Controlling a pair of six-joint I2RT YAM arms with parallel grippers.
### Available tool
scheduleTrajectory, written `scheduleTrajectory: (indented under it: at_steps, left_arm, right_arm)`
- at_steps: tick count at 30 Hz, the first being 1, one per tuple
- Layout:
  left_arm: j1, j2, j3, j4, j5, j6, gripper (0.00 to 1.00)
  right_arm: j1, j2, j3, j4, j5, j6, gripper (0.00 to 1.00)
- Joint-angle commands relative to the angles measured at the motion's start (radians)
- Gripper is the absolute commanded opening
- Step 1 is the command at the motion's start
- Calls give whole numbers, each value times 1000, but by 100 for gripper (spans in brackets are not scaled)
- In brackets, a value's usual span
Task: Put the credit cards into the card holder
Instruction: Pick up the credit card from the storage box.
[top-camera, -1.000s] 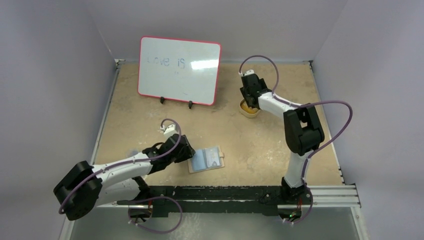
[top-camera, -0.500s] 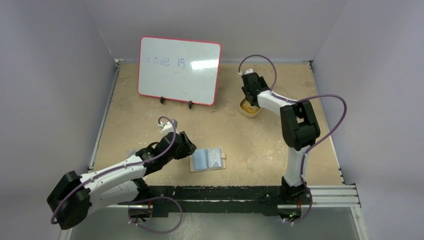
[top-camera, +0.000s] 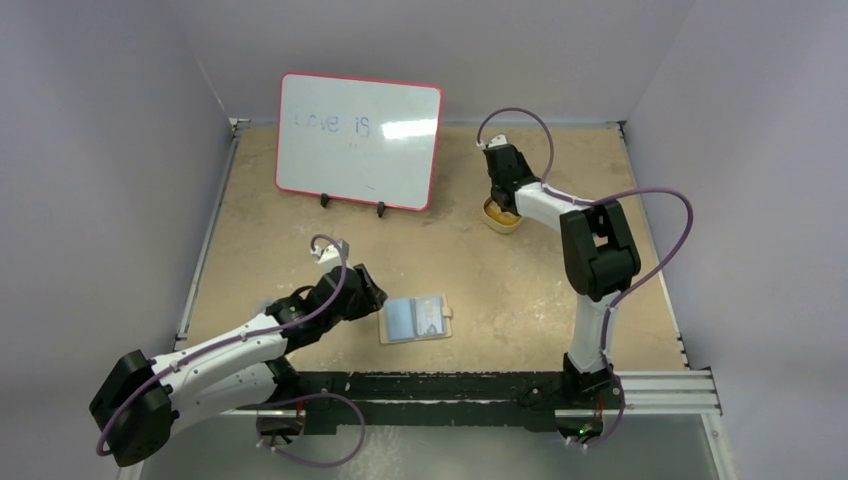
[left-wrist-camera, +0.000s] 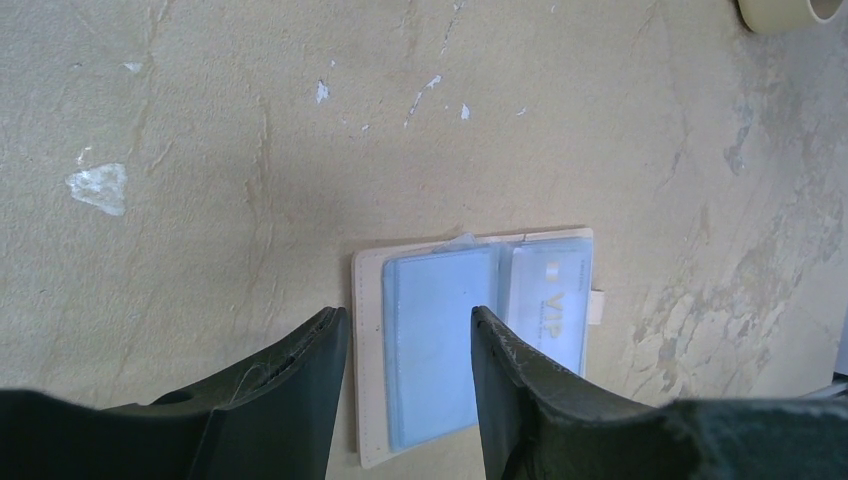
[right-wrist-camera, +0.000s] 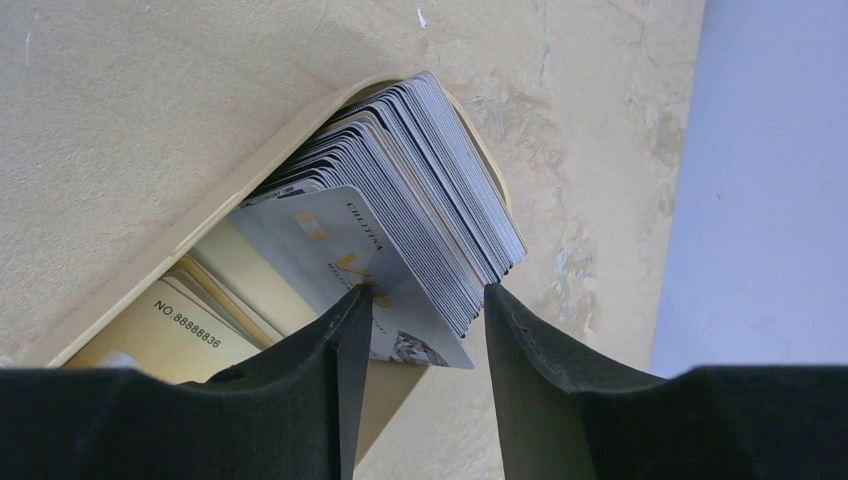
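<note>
While one card (left-wrist-camera: 437, 340) already sits in the open holder (top-camera: 416, 320) near centre, your left gripper (left-wrist-camera: 408, 314) hovers there, jaws apart, empty; far right, your right gripper (right-wrist-camera: 428, 295) straddles the stack (right-wrist-camera: 420, 200) in the dish (right-wrist-camera: 190, 225), unclosed. Plenty left.

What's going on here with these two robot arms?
They are loading cards into a wallet. The right gripper is open over a tan dish at the far side of the table, straddling a corner of the stack of cards standing in it; nothing looks gripped yet. The left gripper, open and empty, hovers over the wallet, which lies open near the front with a VIP card in one pocket.
</note>
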Motion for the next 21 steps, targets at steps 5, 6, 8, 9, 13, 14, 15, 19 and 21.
scheduleTrajectory:
  at_steps: [5, 6, 8, 9, 13, 14, 15, 19, 21]
  left_arm:
    - [7, -11, 48, -9, -30, 6, 48]
    - [7, -11, 49, -12, -31, 6, 48]
    - [7, -16, 51, -14, -28, 4, 48]
    - [7, -17, 53, -14, -28, 3, 48]
    - [6, -12, 66, -25, -28, 4, 48]
    - [6, -13, 69, -29, -33, 1, 47]
    - [6, -13, 71, -31, -36, 0, 47]
    - [6, -22, 86, -35, -32, -2, 47]
    - [7, -23, 93, -43, -32, -1, 47]
  right_arm:
    - [-9, -43, 8, 43, 34, -11, 41]
    - [-9, -43, 11, 39, 31, -8, 39]
    - [-10, -39, 23, 20, 24, 5, 34]
    - [-9, -37, 28, 14, 24, 9, 32]
    - [-9, -40, 50, -26, 25, 32, 22]
    - [-9, -43, 58, -38, 28, 39, 20]
    - [-9, -46, 65, -46, 30, 44, 17]
    - [-8, -53, 112, -147, -38, 101, 12]
    - [-5, -64, 117, -194, -83, 123, 9]
